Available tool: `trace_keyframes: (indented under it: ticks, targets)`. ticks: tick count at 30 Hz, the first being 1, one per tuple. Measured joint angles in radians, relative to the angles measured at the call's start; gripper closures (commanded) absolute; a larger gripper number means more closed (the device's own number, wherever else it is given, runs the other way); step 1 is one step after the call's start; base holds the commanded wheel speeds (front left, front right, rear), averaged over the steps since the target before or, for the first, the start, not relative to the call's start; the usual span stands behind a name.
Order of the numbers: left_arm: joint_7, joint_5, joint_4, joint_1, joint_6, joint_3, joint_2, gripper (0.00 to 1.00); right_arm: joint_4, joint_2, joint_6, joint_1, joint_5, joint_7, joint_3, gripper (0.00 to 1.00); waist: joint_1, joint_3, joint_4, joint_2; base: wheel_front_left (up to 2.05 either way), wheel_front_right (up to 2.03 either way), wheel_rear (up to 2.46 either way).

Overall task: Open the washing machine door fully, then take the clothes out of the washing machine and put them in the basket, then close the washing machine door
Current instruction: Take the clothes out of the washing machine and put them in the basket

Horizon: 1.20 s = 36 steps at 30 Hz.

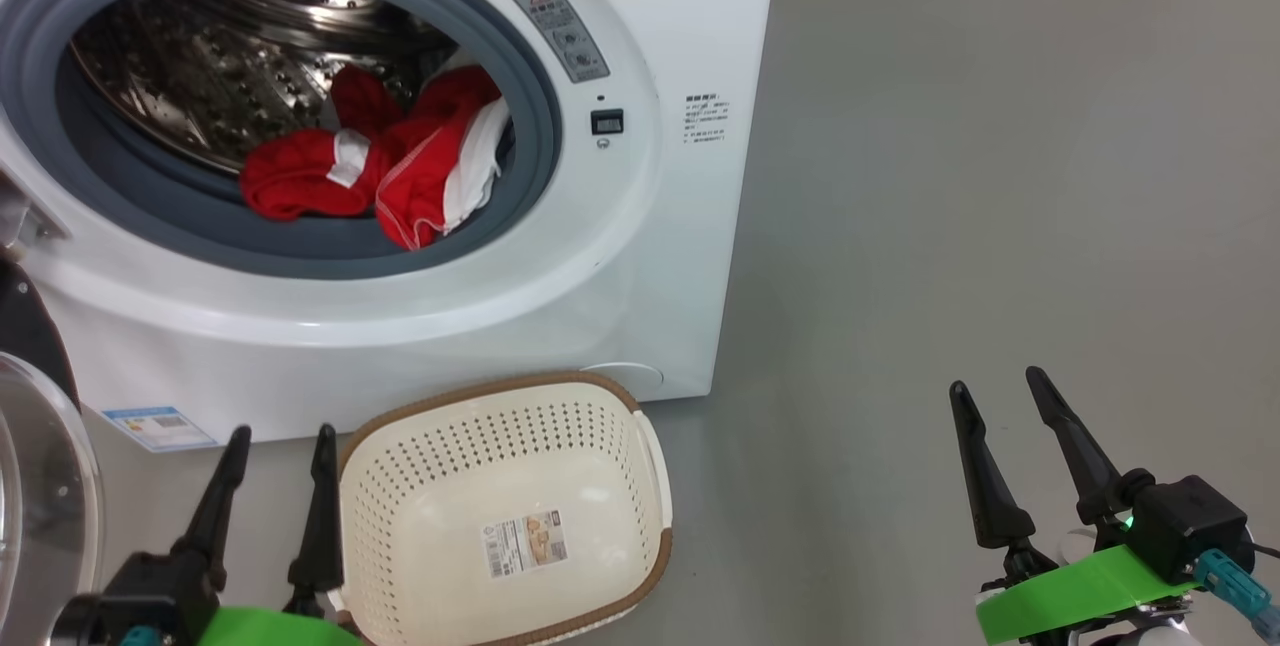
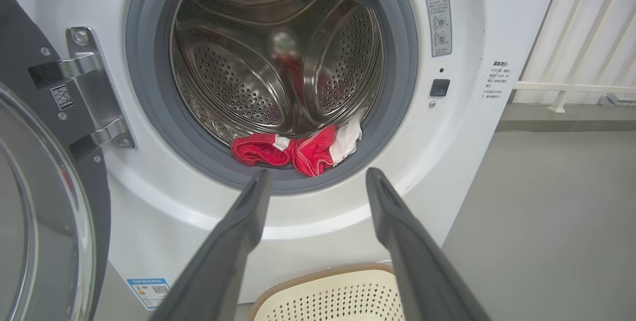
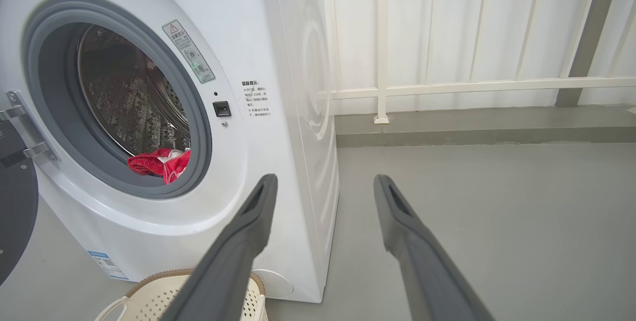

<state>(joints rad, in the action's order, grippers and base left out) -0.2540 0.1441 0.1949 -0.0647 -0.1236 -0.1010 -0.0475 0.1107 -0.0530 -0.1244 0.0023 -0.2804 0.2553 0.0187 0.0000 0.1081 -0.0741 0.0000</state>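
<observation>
The white washing machine [image 1: 640, 256] [image 2: 457, 152] [image 3: 268, 38] stands with its door [image 1: 40, 466] [image 2: 44, 221] [image 3: 15, 201] swung wide to the left. Red and white clothes [image 1: 390, 161] [image 2: 298, 149] [image 3: 159, 163] lie at the drum's front lip. Below the machine sits the cream basket [image 1: 520, 496] [image 2: 343, 293] [image 3: 149, 296], holding nothing. My left gripper [image 1: 280, 436] [image 2: 318, 177] is open, low beside the basket's left rim, with nothing between its fingers. Over bare floor to the right of the machine, my right gripper [image 1: 995, 386] [image 3: 323, 182] is open too.
Grey floor [image 1: 1000, 176] spreads to the right of the machine. A white railing [image 3: 447, 82] [image 2: 586, 38] runs along the wall behind it. The door hinge [image 2: 94, 87] juts out at the opening's left side.
</observation>
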Motion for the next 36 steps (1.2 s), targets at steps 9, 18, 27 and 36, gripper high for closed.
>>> trace_keyframes:
  ticks: [9,18,27,36]
  targets:
    - [0.000,-0.019,0.016,-0.083,0.000,-0.004,0.003,0.00,-0.009,-0.002,0.000,-0.012,0.000,0.000,0.001,0.00,0.0000,0.051,0.005,0.0000,0.00,0.00,0.00]
    - [0.000,-0.039,0.077,-0.235,0.000,-0.011,0.001,0.00,-0.018,-0.006,0.000,-0.060,0.000,0.000,0.008,0.00,0.0000,0.126,0.014,0.0000,0.00,0.00,0.00]
    - [0.000,-0.050,0.177,-0.463,0.000,-0.011,-0.008,0.00,-0.025,-0.009,0.000,-0.124,0.000,0.000,0.027,0.00,0.0000,0.236,0.015,0.0000,0.00,0.00,0.00]
    - [0.000,-0.055,0.351,-0.678,0.001,-0.027,-0.039,0.00,-0.027,-0.011,0.000,-0.161,0.000,0.000,0.030,0.00,0.0000,0.322,-0.001,0.0000,0.00,0.00,0.00]
